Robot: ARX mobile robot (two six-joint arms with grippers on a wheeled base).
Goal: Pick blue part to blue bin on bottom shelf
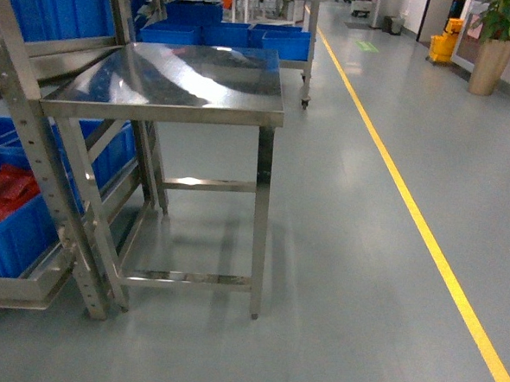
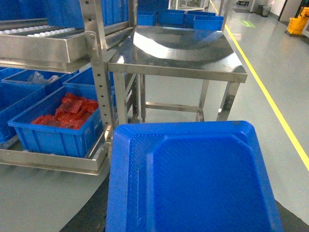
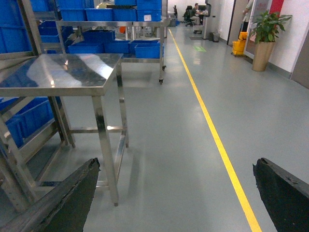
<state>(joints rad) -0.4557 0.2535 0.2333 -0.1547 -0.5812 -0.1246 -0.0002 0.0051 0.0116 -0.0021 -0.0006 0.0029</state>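
Blue tray (image 2: 193, 179) fills foreground — red parts (image 2: 67, 112) in blue bin (image 2: 53, 137), bottom shelf (image 2: 53, 162).

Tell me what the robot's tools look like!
Only the right tool shows clearly: two black fingers at the bottom corners of its wrist view, wedge-shaped, with rough, worn-looking surfaces. No cables or markings are visible. In the left wrist view a blue tray hides the tool, and the head view shows no arms.

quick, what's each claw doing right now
left claw: cannot be told, a blue tray fills its view
right claw: open, holding nothing
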